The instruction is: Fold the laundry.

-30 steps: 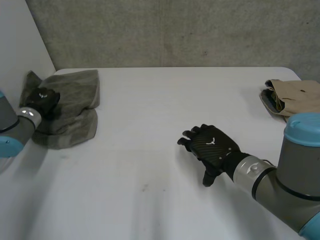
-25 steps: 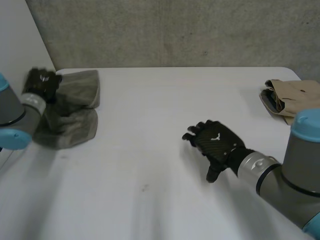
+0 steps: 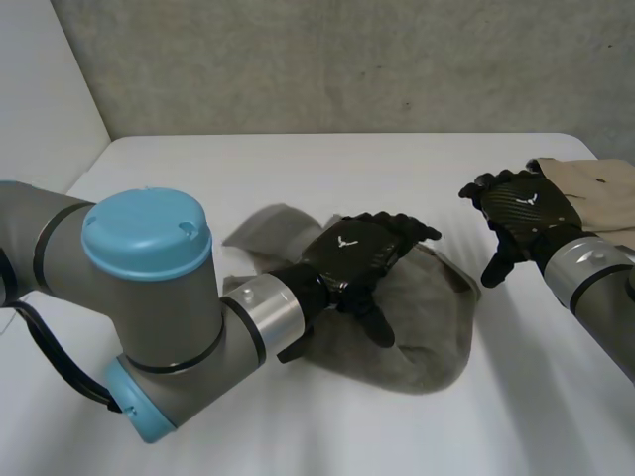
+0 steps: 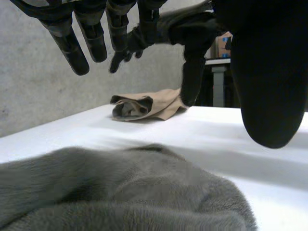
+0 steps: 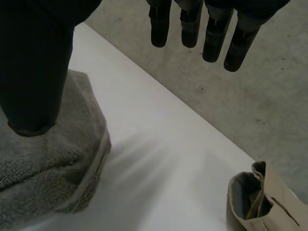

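A grey towel (image 3: 417, 337) lies crumpled in the middle of the white table (image 3: 198, 178). My left hand (image 3: 352, 253) is over its middle, open, with the fingers straight. In the left wrist view the towel (image 4: 120, 192) lies under the palm, and the fingers (image 4: 72, 43) and thumb hang above it without holding it. My right hand (image 3: 526, 208) hovers open to the towel's right, beside a folded beige garment (image 3: 595, 188). The right wrist view has the towel (image 5: 48, 163) below the thumb and the beige garment (image 5: 260, 202) further off.
The beige garment (image 4: 144, 106) lies at the table's far right edge. A grey concrete wall runs behind the table, and a white panel stands at the far left. Bare table stretches along the back and the left.
My left arm swung in from the far left, and the towel now lies in the table's middle instead of at the left edge. My right hand moved back and right toward the beige garment.
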Robot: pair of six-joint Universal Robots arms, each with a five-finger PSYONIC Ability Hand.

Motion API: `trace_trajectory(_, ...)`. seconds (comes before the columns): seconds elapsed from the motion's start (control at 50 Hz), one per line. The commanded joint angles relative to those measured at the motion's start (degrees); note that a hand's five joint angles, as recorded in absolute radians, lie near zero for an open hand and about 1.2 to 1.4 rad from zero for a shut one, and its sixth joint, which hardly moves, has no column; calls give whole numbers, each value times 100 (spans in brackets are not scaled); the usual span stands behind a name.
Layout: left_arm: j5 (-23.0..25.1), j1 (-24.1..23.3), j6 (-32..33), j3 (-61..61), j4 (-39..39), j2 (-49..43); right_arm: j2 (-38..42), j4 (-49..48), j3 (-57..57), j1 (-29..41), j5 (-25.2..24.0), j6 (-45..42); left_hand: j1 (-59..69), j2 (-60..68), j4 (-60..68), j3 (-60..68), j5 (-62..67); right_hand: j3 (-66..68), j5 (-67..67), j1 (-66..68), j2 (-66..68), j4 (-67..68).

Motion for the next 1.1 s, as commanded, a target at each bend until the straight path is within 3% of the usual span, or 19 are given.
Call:
trace_trajectory(0.02,-655,777,150,157,-29,265,-3,22,-83,21,-66,-31,-65,-166,-149,-206,-253,-234,-377,-158,-259,-350)
trace_trajectory(0.1,-971,1174,220,148,-56,529,6,136,-276,30,-249,-83,-65,-166,-149,-206,-253,-234,-377,-158,-259,-350)
trace_trajectory(0.26,-1683,1613,791,-19,-380,564,303,1250,-1066,292,-1716,-1233,208,107,123,67,20,-234,-377,-158,-259,-350)
trace_trajectory(0.32,-1850,1684,967,-150,-888,538,620,1489,-1479,512,-1858,-1462,309,209,225,168,122,-234,-377,-158,-259,-350)
trace_trajectory(0.44,-1833,1702,958,-344,-1409,345,1700,2148,-2876,1251,-1569,-1814,914,813,830,773,727,-234,-377,-158,-259,-350)
trace_trajectory(0.56,-1833,1587,950,-397,-1418,-6,2615,2579,-3932,1497,-1323,-1920,2343,2242,2259,2202,2156,-234,-377,-158,-259,-350)
trace_trajectory(0.72,-1868,1508,958,-292,-1330,-455,3564,2711,-4872,1796,-735,-1868,2630,2529,2546,2489,2442,-160,-303,-84,-186,-277)
trace_trajectory(0.78,-1886,1499,976,-213,-1102,-578,3732,2703,-5031,1849,-628,-1859,3335,3234,3250,3194,3147,211,68,287,186,95)
trace_trajectory(0.86,-1904,1482,1002,-125,-891,-640,3996,2711,-5251,1858,-575,-1859,4981,4881,4897,4840,4794,1905,1762,1981,1880,1789)
trace_trajectory(0.98,-1912,1491,1038,174,-654,-921,4242,2650,-5769,1849,-497,-1578,6934,6834,6850,6793,6747,6761,6618,6837,6736,6645)
trace_trajectory(1.08,-1921,1412,1099,717,-504,-1228,4321,2545,-6603,1849,21,-929,6935,6834,6851,6794,6747,6766,6623,6842,6741,6650)
trace_trajectory(1.1,-1921,1394,1143,806,-478,-1255,4339,2423,-6944,1849,327,-562,6935,6834,6851,6794,6747,6766,6623,6842,6741,6650)
